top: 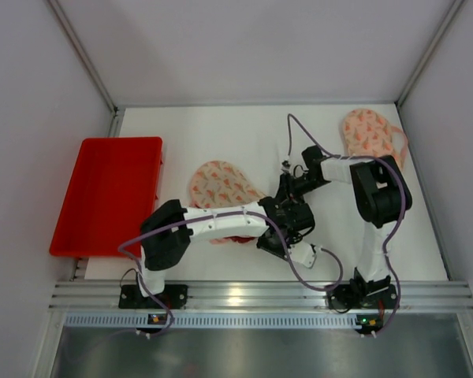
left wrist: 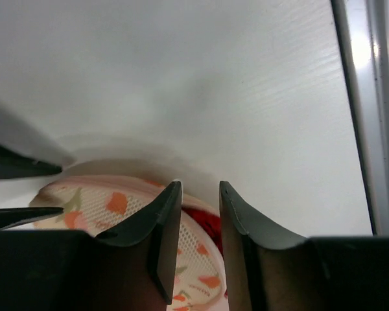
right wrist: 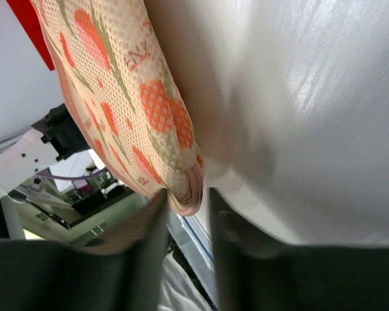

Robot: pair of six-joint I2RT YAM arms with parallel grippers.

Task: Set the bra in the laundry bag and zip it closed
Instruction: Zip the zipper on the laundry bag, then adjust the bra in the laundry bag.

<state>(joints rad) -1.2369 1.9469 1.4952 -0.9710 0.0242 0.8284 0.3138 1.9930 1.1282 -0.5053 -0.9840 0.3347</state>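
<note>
The laundry bag (top: 219,185), peach mesh with an orange print, lies mid-table. The red bra (top: 240,239) shows only as a bit at the bag's near edge; in the left wrist view it (left wrist: 207,221) peeks out beside the bag's mesh (left wrist: 117,204). My left gripper (top: 270,241) hovers over that edge, its jaws a narrow gap apart (left wrist: 198,188) and pinching nothing that I can see. My right gripper (top: 282,195) is at the bag's right end, open at the bag's pink rim (right wrist: 193,184).
A red tray (top: 106,193) sits at the table's left. A second patterned mesh piece (top: 370,135) lies at the back right corner. The two arms cross close together mid-table. The aluminium rail (top: 260,295) runs along the near edge.
</note>
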